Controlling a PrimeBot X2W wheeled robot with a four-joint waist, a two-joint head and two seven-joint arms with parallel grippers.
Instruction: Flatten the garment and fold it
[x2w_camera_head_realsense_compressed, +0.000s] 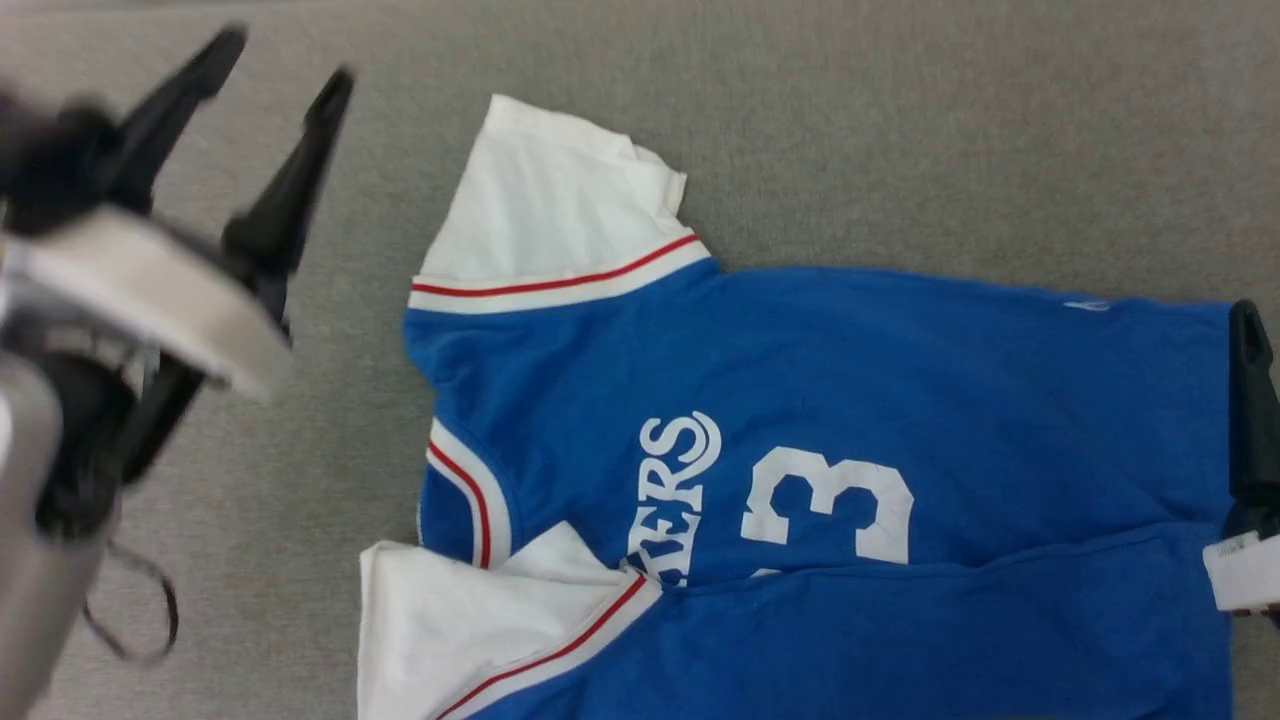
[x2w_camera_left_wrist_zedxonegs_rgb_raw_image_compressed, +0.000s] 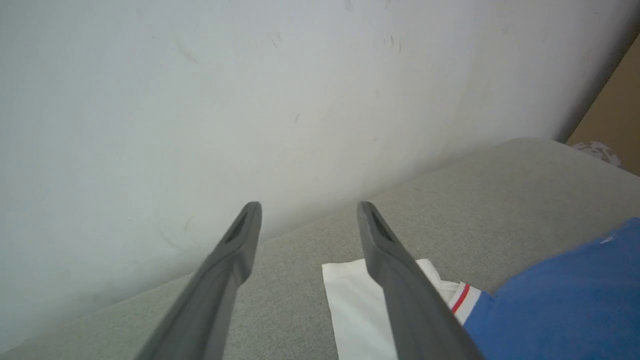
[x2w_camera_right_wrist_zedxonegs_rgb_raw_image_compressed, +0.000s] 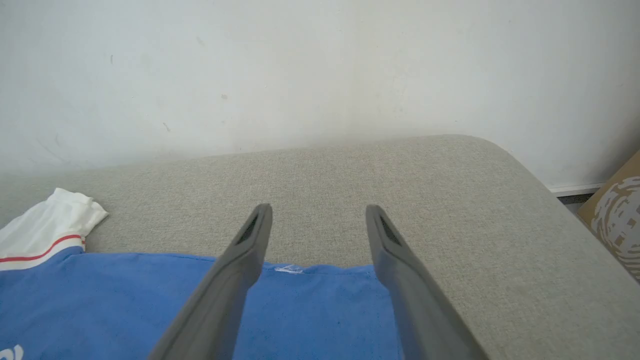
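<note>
Garment (x2w_camera_head_realsense_compressed: 900, 380) lies spread, lettering up, on grey cushion (x2w_camera_head_realsense_compressed: 900, 130).

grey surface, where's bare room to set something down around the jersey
Bare grey fabric surface runs between the royal-blue jersey T-shirt and the white wall, left of it by the left gripper, and past its hem to the rounded corner. Crowded: near side, all jersey.
</note>
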